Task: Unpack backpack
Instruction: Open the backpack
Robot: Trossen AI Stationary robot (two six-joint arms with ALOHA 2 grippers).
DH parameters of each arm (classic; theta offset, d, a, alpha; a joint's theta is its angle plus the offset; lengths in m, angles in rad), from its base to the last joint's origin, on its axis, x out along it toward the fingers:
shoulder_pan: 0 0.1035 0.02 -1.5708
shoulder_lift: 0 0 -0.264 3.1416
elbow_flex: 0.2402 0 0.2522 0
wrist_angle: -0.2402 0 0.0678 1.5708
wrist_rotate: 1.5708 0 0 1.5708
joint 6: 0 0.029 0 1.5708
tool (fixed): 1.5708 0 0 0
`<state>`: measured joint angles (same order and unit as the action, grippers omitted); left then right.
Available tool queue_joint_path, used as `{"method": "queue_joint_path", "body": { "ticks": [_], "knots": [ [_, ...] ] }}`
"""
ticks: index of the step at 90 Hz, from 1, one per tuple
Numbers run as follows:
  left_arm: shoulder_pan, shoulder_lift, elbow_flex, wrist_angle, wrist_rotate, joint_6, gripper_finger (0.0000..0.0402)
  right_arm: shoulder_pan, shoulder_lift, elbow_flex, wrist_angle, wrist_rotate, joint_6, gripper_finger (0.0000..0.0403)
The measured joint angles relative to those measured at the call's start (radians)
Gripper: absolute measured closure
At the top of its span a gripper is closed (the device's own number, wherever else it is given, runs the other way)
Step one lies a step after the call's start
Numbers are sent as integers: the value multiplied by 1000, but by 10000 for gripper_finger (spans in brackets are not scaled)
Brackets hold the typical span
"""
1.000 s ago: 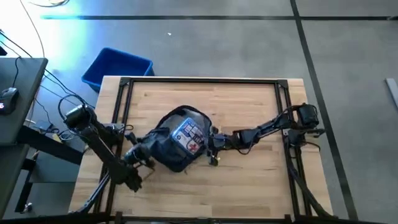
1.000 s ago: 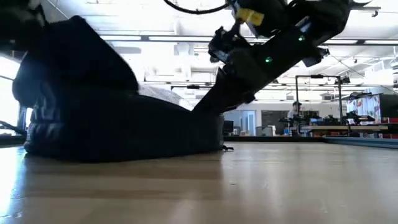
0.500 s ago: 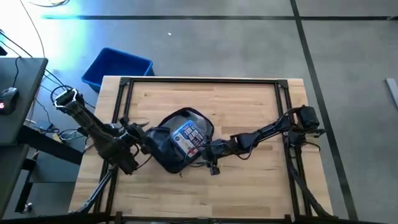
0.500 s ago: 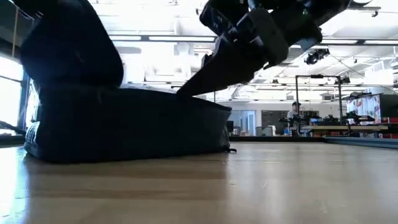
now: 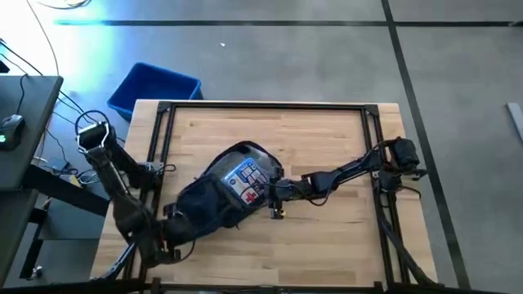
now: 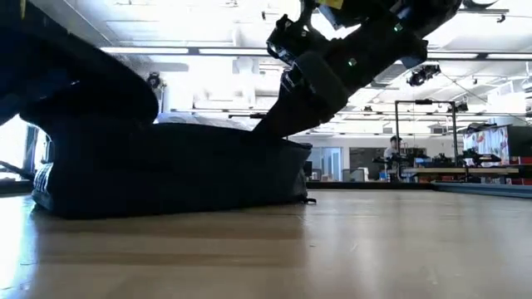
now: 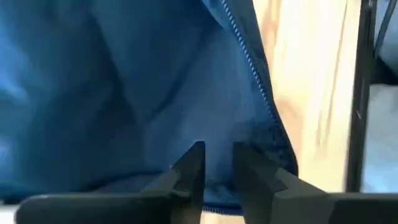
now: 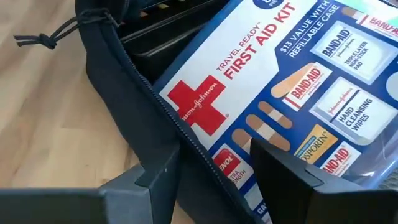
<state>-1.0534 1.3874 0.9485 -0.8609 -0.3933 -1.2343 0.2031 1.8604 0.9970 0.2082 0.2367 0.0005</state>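
Observation:
The dark navy backpack [image 5: 214,200] lies on the wooden table with its left part held up, stretched from the middle toward the near left. Its zip opening faces up and shows a first aid kit [image 5: 247,175] inside. My left gripper [image 5: 176,229] is shut on the backpack's near-left end. My right gripper [image 8: 214,165] is open at the right rim of the opening. One finger stands outside the zip edge [image 8: 163,111] and the other over the kit [image 8: 292,81]; I cannot tell whether either one touches. My left gripper pinches a fold of the backpack's fabric [image 7: 217,146] between its two fingers, at the near-left end beside a zip seam [image 7: 261,87]. The fingers come in low from the table's near left. That end is drawn out toward the near-left corner, and the rest of the backpack lies on the table.
A bright blue bin [image 5: 155,88] stands on the floor beyond the table's far left corner. A black frame [image 5: 265,105] runs along the table's edges. Bare wood [image 5: 327,245] lies near and right of the backpack. A drawcord [image 8: 46,34] trails on the wood beside the opening.
My left gripper has gone toward the table's near edge with the backpack's left end. That end has moved near-left and the backpack has drawn out longer, its left part held up. The opening with the kit has stayed in place under my right gripper.

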Motion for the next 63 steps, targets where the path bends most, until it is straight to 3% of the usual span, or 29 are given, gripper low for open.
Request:
{"method": "queue_joint_path", "body": {
  "ticks": [14,23,32,49,63],
  "knots": [
    [-27,6,0,-14,174,-34,283,3,-2,38,2,-2,-38,224],
    [-29,-22,4,-15,291,-135,265,7,-4,68,4,-3,-56,224],
    [-32,-42,27,-8,298,-247,260,7,-4,81,-2,2,-60,224],
    [-55,-45,69,-2,280,-284,261,-14,-4,82,-97,58,-4,224],
    [-59,-45,82,50,287,-420,261,-28,-4,82,-176,60,30,224]
  ]
}}
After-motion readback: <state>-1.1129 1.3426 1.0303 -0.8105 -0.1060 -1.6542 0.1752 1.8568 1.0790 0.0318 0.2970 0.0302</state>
